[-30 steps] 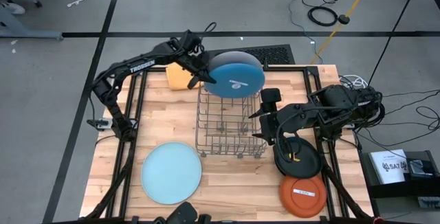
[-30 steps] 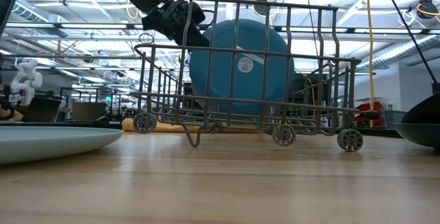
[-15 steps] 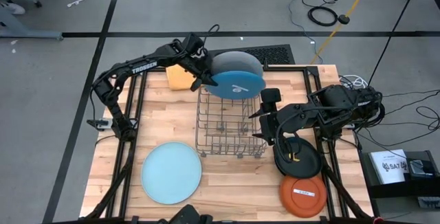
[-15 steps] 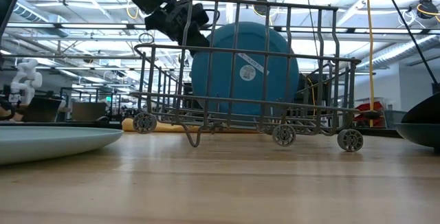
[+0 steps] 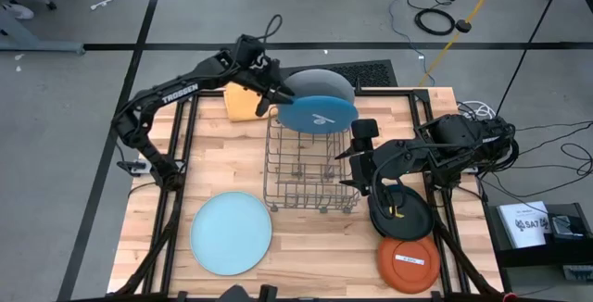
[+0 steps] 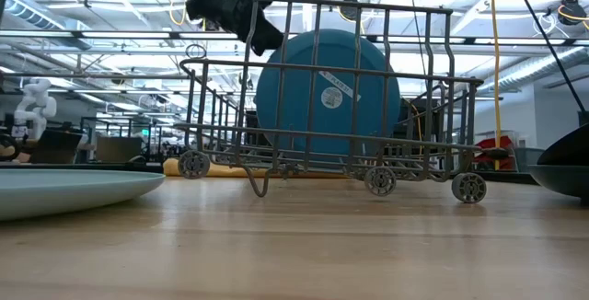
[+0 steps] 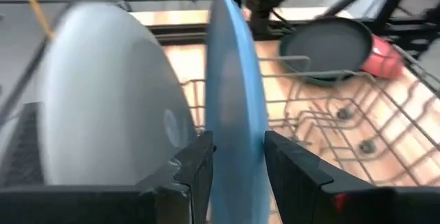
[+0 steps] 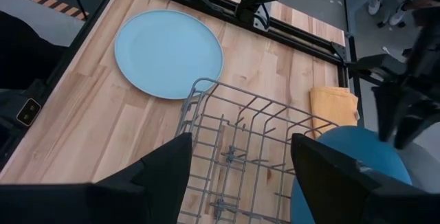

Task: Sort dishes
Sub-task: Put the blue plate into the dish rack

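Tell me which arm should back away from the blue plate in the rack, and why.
Left. The left gripper has its fingers on either side of the blue plate rim, open around it as it stands upright in the wire rack far end. The right gripper waits open beside the rack's other side, holding nothing.

A grey floor (image 5: 83,6) surrounds the wooden table (image 5: 306,237), crossed by dark tape lines (image 5: 148,24) that meet near the far left corner. Loose black cables (image 5: 434,19) lie coiled on the floor beyond the table, beside a yellow pole (image 5: 477,6) running diagonally. A white box (image 5: 526,223) sits off the table's right edge. From table height, a large open hall shows behind: a ceiling with rows of bright strip lights (image 6: 110,38) and beams, desks and equipment along the back, and a small white robot figure (image 6: 35,102) at the left.
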